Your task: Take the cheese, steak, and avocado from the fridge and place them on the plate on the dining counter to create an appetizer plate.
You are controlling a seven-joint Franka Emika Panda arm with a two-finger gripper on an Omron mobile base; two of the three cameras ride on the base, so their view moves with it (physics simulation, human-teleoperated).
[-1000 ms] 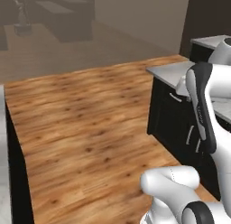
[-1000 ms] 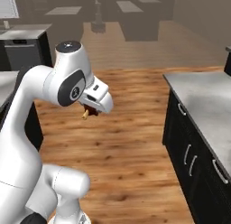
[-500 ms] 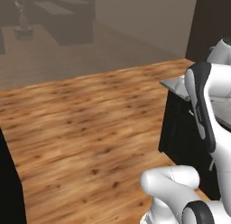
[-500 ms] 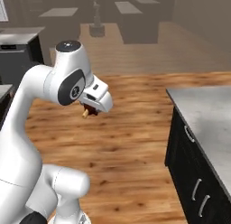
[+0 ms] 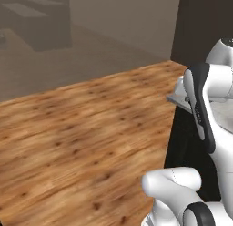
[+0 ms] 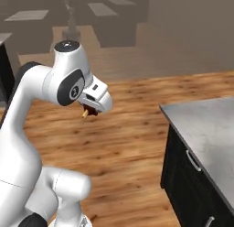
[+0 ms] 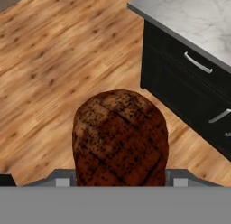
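Above the wood floor (image 7: 49, 60), steak (image 7: 119, 137) clamped in the tool (image 7: 118, 177), jutting forward between the fingers. Beside it, to the right, a grey marbled counter (image 7: 198, 17) on black drawers (image 7: 189, 87) with silver handles.

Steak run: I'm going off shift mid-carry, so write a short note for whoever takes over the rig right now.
End effector: shut on the steak, held clear of the wood floor; in the right base view it sits tucked under the wrist.
Position: out on open floor, beside a black cabinet with a grey marbled top.
Done: steak picked up and in transit.
Left: set the steak on the plate at the dining counter. Cheese and avocado status cannot be told from here, so check both before fetching.
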